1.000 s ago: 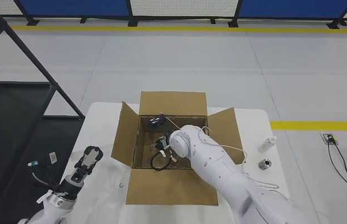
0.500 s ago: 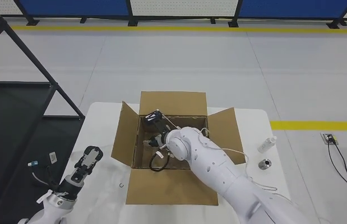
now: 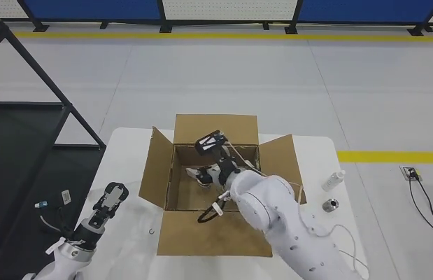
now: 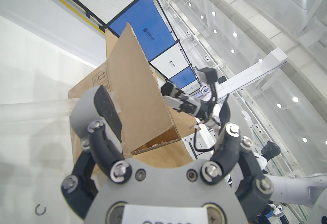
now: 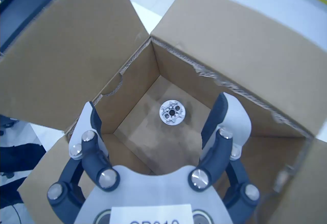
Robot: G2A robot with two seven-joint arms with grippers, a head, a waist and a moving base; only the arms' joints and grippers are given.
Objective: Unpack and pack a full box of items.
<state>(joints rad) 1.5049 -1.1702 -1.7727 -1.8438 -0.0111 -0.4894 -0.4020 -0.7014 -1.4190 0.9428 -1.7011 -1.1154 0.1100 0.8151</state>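
Left claw (image 3: 117,189) is wide open and empty over the bench (image 3: 129,150), off the box's (image 3: 216,129) left flap. A little metal ring (image 3: 152,232) lies near the box's near-left corner. Right claw (image 5: 155,107) hangs over the box opening, fingers spread, holding nothing. One round metal disc (image 5: 172,114) lies flat on the box floor. A small bottle (image 3: 333,180) and a metal cylinder (image 3: 330,205) stand beyond the box's right flap.

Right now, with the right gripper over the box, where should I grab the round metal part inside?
Pinch across its outer rim, coming straight down. The round metal part lies flat on the cardboard box floor, apart from the walls, so the open right gripper can probably straddle it from above.
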